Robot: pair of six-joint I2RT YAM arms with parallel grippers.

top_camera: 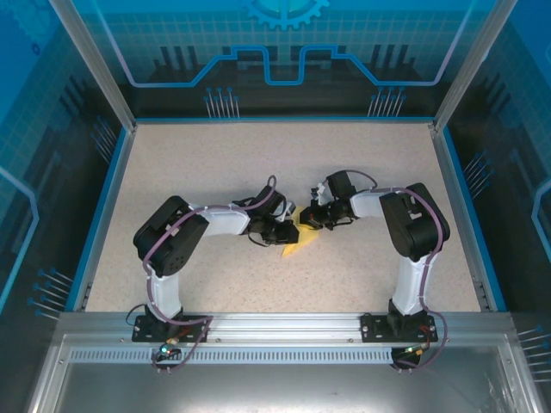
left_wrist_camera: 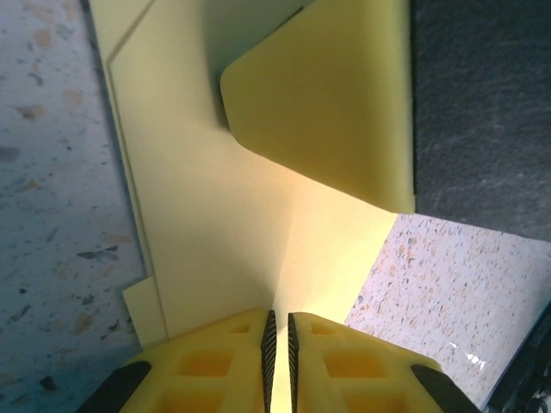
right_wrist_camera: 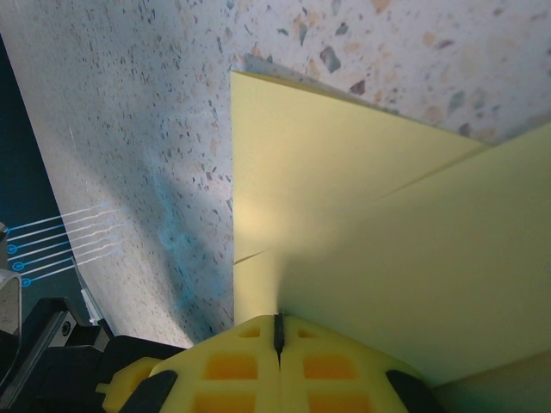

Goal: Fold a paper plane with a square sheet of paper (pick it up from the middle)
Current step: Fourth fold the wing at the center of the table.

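The pale-yellow paper plane (top_camera: pixel 301 245) is a folded, layered wedge at the middle of the speckled table, with both grippers meeting over it. My left gripper (top_camera: pixel 288 231) comes in from the left. In the left wrist view its jaws (left_wrist_camera: pixel 280 331) stand a sliver apart, with the paper's centre crease (left_wrist_camera: pixel 224 215) running into that slit. My right gripper (top_camera: pixel 314 219) comes from the right, and its jaws (right_wrist_camera: pixel 277 331) are pressed tight on a raised fold of the paper (right_wrist_camera: pixel 387 224). One right finger (left_wrist_camera: pixel 327 95) rests on the paper opposite the left jaws.
The speckled table (top_camera: pixel 215 163) is bounded by a blue rim (top_camera: pixel 103 206) and transparent walls. A metal rail (top_camera: pixel 275 331) carrying both arm bases runs along the near edge. The dark body of the right gripper (left_wrist_camera: pixel 482 103) looms close to the left jaws.
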